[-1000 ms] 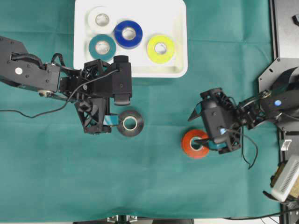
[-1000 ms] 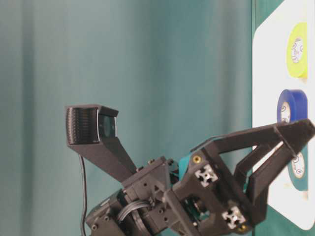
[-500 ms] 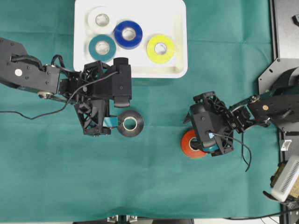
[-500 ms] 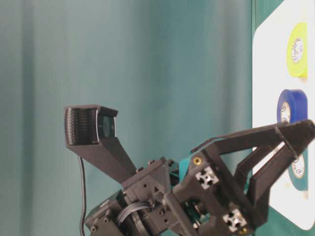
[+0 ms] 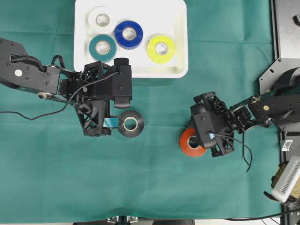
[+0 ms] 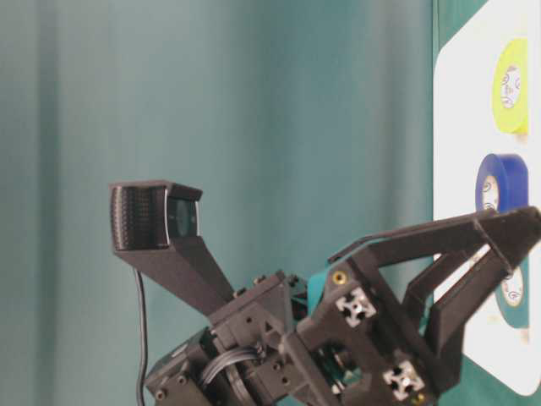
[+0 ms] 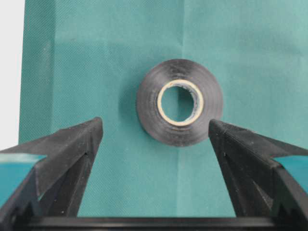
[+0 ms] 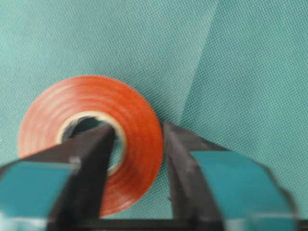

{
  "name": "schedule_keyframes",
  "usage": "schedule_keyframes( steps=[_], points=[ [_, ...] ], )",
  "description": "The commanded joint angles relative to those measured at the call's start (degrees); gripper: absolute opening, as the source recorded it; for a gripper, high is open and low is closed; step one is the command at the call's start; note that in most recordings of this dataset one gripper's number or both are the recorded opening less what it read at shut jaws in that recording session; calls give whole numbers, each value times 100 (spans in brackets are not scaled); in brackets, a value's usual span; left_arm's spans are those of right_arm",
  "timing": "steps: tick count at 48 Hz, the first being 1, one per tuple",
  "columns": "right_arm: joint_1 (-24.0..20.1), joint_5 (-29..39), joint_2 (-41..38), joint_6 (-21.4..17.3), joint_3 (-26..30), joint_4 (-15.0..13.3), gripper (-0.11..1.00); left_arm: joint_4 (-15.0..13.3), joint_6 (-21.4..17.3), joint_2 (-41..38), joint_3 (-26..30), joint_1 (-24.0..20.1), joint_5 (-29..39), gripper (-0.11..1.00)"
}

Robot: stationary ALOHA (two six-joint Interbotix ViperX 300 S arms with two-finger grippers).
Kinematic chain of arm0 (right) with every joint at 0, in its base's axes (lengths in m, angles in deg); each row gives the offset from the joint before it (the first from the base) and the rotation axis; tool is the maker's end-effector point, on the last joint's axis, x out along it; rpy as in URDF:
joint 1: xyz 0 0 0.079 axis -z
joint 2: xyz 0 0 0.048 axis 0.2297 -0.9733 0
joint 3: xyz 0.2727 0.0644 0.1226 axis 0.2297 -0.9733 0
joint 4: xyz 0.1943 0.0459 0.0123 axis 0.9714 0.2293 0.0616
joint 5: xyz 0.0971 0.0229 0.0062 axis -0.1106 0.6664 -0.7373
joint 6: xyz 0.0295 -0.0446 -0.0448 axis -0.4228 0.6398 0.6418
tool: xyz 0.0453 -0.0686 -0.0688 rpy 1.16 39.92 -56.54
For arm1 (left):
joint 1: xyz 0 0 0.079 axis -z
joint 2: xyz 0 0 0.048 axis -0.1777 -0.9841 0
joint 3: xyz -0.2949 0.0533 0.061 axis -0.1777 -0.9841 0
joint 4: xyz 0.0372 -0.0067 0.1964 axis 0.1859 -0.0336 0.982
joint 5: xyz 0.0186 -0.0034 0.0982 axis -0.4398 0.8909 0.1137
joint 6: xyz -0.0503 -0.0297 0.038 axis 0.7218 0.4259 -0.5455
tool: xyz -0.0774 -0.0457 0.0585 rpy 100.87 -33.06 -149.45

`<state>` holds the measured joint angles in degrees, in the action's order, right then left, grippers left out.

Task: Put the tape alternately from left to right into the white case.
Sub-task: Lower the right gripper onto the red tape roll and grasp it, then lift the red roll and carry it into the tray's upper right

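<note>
The white case (image 5: 180, 70) holds a white roll (image 5: 93, 16), a teal roll (image 5: 95, 43), a blue roll (image 5: 120, 30) and a yellow roll (image 5: 153, 47). A black tape roll (image 5: 123, 127) (image 7: 149, 120) lies flat on the green cloth below the case. My left gripper (image 5: 110, 121) (image 7: 155, 126) hangs open beside it, the roll just ahead of its spread tips. The red tape roll (image 5: 185, 144) (image 8: 139, 144) lies on the cloth at the right. My right gripper (image 5: 199, 140) (image 8: 139, 129) is closing on its wall, one finger (image 8: 91, 159) in the core, the other outside.
Green cloth (image 5: 154, 187) covers the table. A dark metal stand (image 5: 286, 33) and some equipment stand at the right edge. In the table-level view a black gripper frame (image 6: 397, 296) fills the foreground, with the case's edge (image 6: 456, 127) behind it.
My right gripper came in over the red roll and is closing on its wall; the roll shifted a little to the left. The left arm and black roll have not moved.
</note>
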<state>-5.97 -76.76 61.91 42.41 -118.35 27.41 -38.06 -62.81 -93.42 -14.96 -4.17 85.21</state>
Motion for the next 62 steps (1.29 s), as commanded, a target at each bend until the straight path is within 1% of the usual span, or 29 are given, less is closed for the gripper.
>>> schedule_keyframes(
  steps=[1,3,16,27,37,45,53,59,62],
  points=[
    [-9,-44,53,9,105,-9,25,-9,0,193,62,18,-35,61],
    [-9,-44,62,9,105,-9,20,-9,0,193,70,18,-26,61],
    [-9,-35,202,-9,123,-9,20,-9,0,193,62,18,-26,61],
    [-9,44,642,-9,220,-9,20,-9,0,193,62,26,-35,61],
    [-9,281,1125,-9,325,-9,20,-9,0,193,62,70,-26,61],
    [35,519,1213,18,431,-18,20,-9,0,185,62,88,-35,61],
    [334,668,1204,70,536,-26,20,-9,0,176,62,88,-35,61],
    [721,668,1204,79,562,-70,20,-9,0,167,62,97,-35,61],
    [923,668,1213,79,571,-149,20,-9,0,167,62,105,-26,61]
  ],
)
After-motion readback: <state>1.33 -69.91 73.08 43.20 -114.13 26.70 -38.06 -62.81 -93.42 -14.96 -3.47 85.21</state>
